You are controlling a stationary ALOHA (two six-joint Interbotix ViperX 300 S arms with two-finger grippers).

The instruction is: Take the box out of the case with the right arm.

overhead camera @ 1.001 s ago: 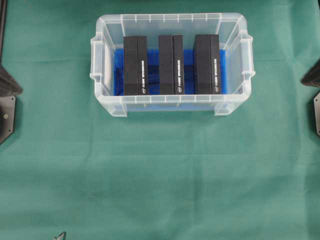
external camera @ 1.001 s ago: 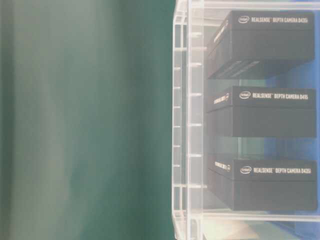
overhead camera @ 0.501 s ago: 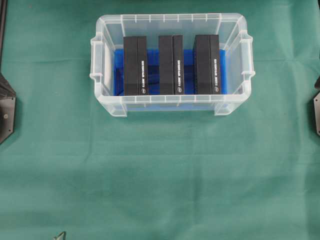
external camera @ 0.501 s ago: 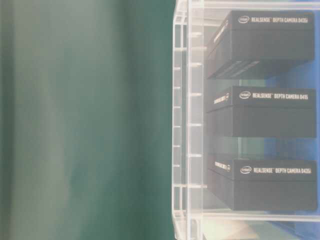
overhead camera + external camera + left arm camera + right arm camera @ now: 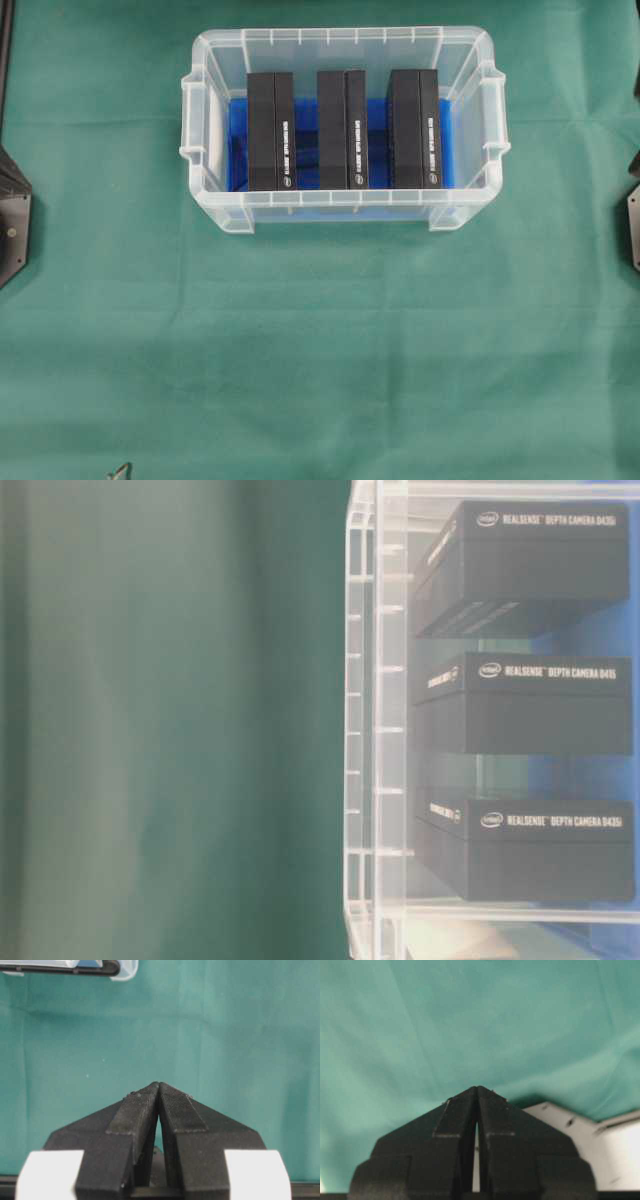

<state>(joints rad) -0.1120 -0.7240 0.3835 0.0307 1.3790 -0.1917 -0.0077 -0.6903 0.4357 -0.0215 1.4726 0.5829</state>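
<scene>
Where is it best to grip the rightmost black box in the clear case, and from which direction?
Probably from straight above, pinching the two broad faces of the rightmost box near its top edge. It stands on edge in the case, with gaps on both sides, towards the middle box and the wall, where fingers might enter.

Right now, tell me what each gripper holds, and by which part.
Nothing is held. The left gripper and right gripper are both shut on nothing above the green cloth; all three boxes sit in the case.

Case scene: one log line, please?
case: three black boxes inside | right pincer: shut, empty | left pincer: shut, empty
</scene>
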